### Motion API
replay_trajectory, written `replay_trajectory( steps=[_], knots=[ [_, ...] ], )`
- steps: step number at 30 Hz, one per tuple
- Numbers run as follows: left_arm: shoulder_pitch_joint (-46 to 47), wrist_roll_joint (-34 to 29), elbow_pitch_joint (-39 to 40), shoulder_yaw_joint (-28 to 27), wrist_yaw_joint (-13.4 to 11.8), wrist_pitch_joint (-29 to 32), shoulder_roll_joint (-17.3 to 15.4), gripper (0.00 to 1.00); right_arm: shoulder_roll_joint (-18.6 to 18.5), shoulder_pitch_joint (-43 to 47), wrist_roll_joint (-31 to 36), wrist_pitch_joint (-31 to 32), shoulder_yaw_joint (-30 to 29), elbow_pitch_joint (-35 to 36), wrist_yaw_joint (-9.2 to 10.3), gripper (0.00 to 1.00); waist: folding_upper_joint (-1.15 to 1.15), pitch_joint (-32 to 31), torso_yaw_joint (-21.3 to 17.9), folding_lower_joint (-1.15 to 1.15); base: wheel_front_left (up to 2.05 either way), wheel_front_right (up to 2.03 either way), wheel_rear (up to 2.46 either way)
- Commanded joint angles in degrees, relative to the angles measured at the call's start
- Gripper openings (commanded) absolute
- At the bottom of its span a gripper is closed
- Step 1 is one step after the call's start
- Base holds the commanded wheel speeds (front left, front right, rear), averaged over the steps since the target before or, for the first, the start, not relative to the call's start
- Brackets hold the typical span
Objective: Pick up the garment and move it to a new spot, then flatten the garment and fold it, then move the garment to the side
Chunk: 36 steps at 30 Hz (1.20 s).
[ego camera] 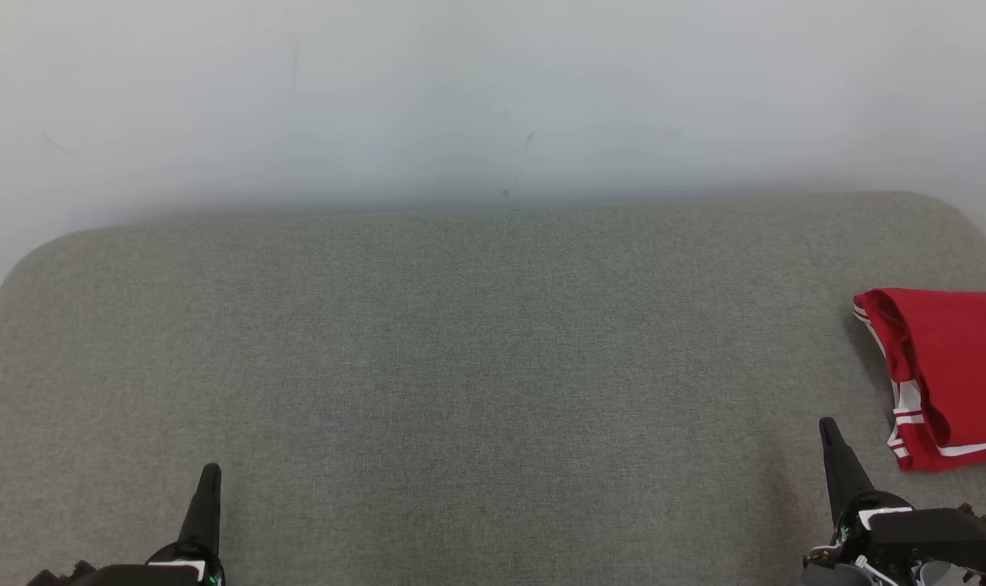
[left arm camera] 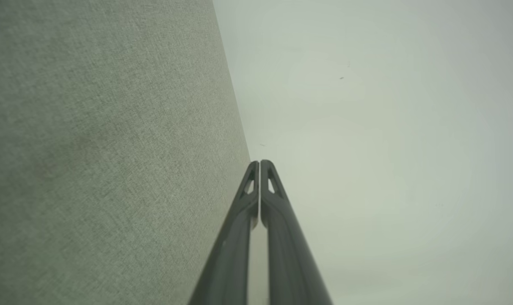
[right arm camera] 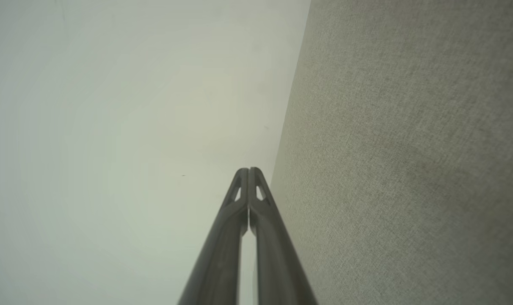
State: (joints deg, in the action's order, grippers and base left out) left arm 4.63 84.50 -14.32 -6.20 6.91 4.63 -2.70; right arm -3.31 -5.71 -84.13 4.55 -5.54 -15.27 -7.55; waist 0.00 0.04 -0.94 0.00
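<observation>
Lower left: left gripper (ego camera: pixel 210 474) pressed together, nothing held. Lower right: right gripper (ego camera: pixel 827 426) likewise, empty. Right edge: red garment (ego camera: pixel 957 366) seen on grey cushion (ego camera: pixel 493 366), apparently folded. Move-aside step judged done; both arms to be kept clear.

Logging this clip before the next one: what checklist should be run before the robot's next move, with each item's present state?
1. The left gripper shut and empty: ok.
2. The right gripper shut and empty: ok.
3. The red garment lying on the grey surface, apart from both grippers: ok.
4. Whole garment inside the head view: not ok, the picture's right edge cuts it off.
5. Garment neatly folded: cannot tell; it looks doubled over, but part is out of frame.
</observation>
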Motion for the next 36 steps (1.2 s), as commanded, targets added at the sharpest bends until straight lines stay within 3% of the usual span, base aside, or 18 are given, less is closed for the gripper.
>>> replay_trajectory(
  steps=[1,20,36],
  knots=[
    [0.8,0.9,0.4,-0.2,0.2,0.2,-0.3,0.00,0.1,-0.5,-1.3,0.4,-0.3,0.5,0.10,0.00,0.00,0.0,0.1,0.00,0.00,0.00,0.00],
    [2.0,8.2,0.3,-0.4,0.7,2.1,-0.3,0.00,0.5,-0.7,-8.5,2.2,-1.2,1.4,0.12,0.00,0.00,0.1,0.9,0.00,0.00,0.00,0.00],
    [1.9,8.0,0.3,-0.4,0.7,2.0,-0.3,0.00,0.5,-0.7,-8.3,2.2,-1.1,1.4,0.12,0.00,0.00,0.1,0.9,0.00,0.00,0.00,0.00]
  ],
)
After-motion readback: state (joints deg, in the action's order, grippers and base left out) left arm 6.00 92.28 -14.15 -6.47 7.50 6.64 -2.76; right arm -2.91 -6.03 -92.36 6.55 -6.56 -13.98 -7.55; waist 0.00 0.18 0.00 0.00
